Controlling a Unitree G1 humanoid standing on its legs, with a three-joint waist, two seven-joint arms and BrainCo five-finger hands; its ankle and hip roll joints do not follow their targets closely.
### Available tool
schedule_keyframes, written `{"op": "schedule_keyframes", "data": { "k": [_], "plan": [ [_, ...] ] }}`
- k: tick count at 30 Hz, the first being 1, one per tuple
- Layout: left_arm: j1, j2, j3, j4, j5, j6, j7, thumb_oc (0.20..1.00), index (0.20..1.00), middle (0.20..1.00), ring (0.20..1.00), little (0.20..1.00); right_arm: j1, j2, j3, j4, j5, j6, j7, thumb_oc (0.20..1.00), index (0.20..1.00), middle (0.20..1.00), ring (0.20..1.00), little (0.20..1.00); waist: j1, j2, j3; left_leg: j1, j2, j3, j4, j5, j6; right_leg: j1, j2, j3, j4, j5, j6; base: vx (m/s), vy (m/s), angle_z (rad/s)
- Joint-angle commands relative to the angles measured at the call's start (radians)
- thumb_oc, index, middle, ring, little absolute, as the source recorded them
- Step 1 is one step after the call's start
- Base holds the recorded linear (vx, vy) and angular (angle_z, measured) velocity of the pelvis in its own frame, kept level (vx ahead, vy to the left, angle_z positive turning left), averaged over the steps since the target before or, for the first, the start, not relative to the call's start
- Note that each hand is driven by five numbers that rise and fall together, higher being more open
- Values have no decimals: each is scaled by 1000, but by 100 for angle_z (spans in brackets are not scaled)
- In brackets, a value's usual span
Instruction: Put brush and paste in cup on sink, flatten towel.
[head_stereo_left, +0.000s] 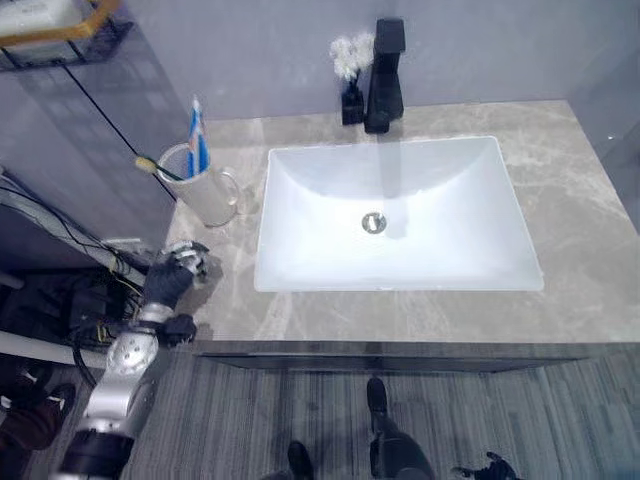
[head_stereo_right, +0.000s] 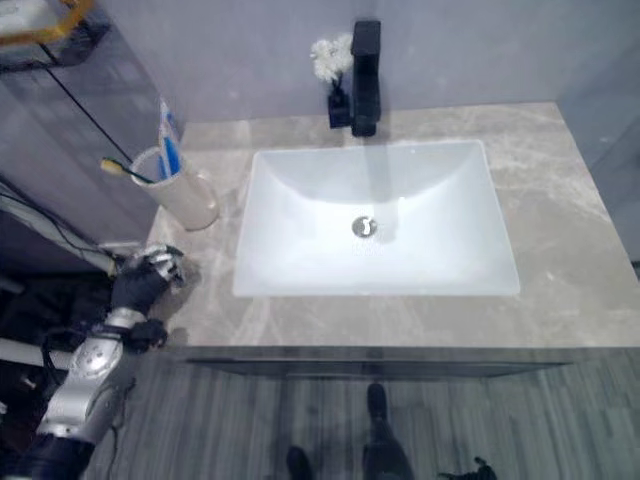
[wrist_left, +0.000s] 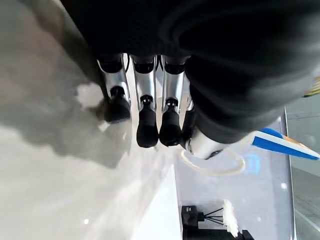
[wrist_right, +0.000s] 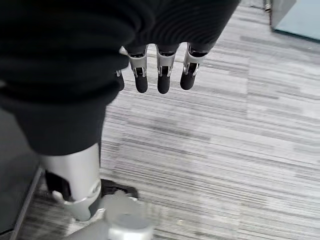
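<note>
A white cup (head_stereo_left: 205, 190) stands on the grey stone counter (head_stereo_left: 580, 230) left of the white sink (head_stereo_left: 300, 200). In it a blue and white paste tube (head_stereo_left: 198, 140) stands upright, and a brush with a yellow head (head_stereo_left: 155, 167) leans out to the left. My left hand (head_stereo_left: 170, 275) rests at the counter's left front corner, a short way in front of the cup, fingers relaxed and empty. The left wrist view shows its fingers (wrist_left: 147, 125) with the cup's rim (wrist_left: 215, 170) and the tube (wrist_left: 280, 145) beyond them. My right hand (wrist_right: 160, 75) hangs open over the floor.
A black faucet (head_stereo_left: 385, 75) and a small black bottle with white flowers (head_stereo_left: 350, 75) stand behind the sink. A wire shelf with a wooden rim (head_stereo_left: 60, 30) hangs at the upper left. Grey striped flooring (wrist_right: 225, 150) lies in front of the cabinet.
</note>
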Motion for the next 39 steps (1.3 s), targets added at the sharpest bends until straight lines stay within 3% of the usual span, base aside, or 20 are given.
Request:
{"op": "schedule_keyframes", "data": {
  "k": [1, 19, 24, 28, 39],
  "plan": [
    [-11, 17, 40, 28, -3, -37, 31, 200, 200, 200, 200, 200, -25, 5, 48, -1, 37, -8, 0, 1000, 1000, 1000, 1000, 1000, -20, 13, 18, -18, -9, -67, 5, 32, -22, 49, 39, -16, 93, -121, 13, -15, -14, -10],
    [-291, 34, -6, 208, -46, -80, 172, 200, 200, 200, 200, 200, -39, 8, 107, -69, 52, -26, -26, 1000, 1000, 1000, 1000, 1000, -49, 13, 38, -71, -1, -57, 5, 33, -30, -59, 54, -4, 157, -141, 7, -2, -4, -4],
    [-237, 39, -9, 136, -66, -79, 135, 200, 200, 200, 200, 200, -38, 10, 104, -63, 54, -25, -28, 1000, 1000, 1000, 1000, 1000, -44, 17, 37, -71, 0, -64, 5, 29, -31, -58, 54, -9, 155, -144, 5, 7, 1, 0],
    [-82, 62, 63, 17, -100, -83, 94, 200, 200, 200, 200, 200, -34, 10, 95, -65, 48, -25, -19, 1000, 1000, 1000, 1000, 1000, -29, 24, 37, -63, -3, -74, 5, 21, -30, -52, 52, -14, 157, -151, 4, 1, 5, 1],
    [-63, 110, 152, 109, -112, -105, 146, 200, 200, 200, 200, 200, -39, 4, 97, -86, 45, -39, -22, 1000, 1000, 1000, 1000, 1000, -14, 27, 45, -77, -5, -80, 5, 24, -32, -60, 45, -26, 151, -144, 7, 0, 3, 1]
  ]
}}
